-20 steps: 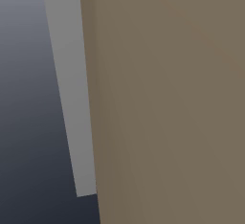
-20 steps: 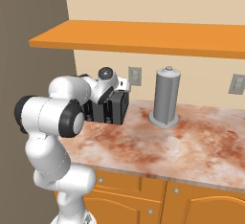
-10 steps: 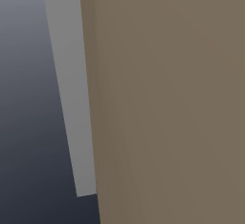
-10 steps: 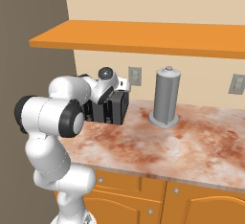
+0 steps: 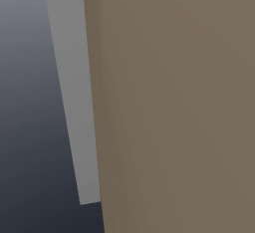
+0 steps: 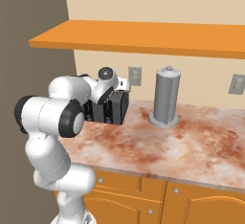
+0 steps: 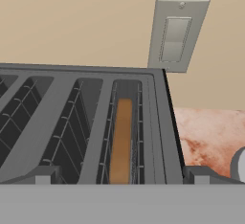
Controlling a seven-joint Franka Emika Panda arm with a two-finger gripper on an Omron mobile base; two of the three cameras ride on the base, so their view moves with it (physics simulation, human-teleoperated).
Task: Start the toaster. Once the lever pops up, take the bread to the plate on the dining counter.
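A: The bread (image 7: pixel 121 139) stands on edge, down in the toaster's (image 6: pixel 111 109) rightmost slot, its tan top edge showing between the wire guides. In the hand view the hand looks down along that slot from just above.

B: And the jaws?

A: They stand wide apart, with nothing between them. The two grey tips sit low at either side of the hand view, to both sides of the bread's slot.

B: So which step does the robot face?

A: That is hard to say for sure. The lever cannot be made out in any view, so whether the toaster has been started or has popped cannot be told. The slice sits low in the slot, which suggests it is not raised.

B: If the lever is next, what matters?

A: Finding it first. It probably lies on an end face of the toaster, so the hand would have to come off the top and press straight down, not at a slant, or the tip may slip off.

B: And if the lift is next?

A: Then the tips should straddle the slice across its thin side, go down clear of the wire guides, and close gently. In the right base view the arm (image 6: pixel 57 117) hides much of the toaster, and a grey canister (image 6: pixel 165 97) stands near it on the counter (image 6: pixel 191 144), so a straight pull upward is safest.
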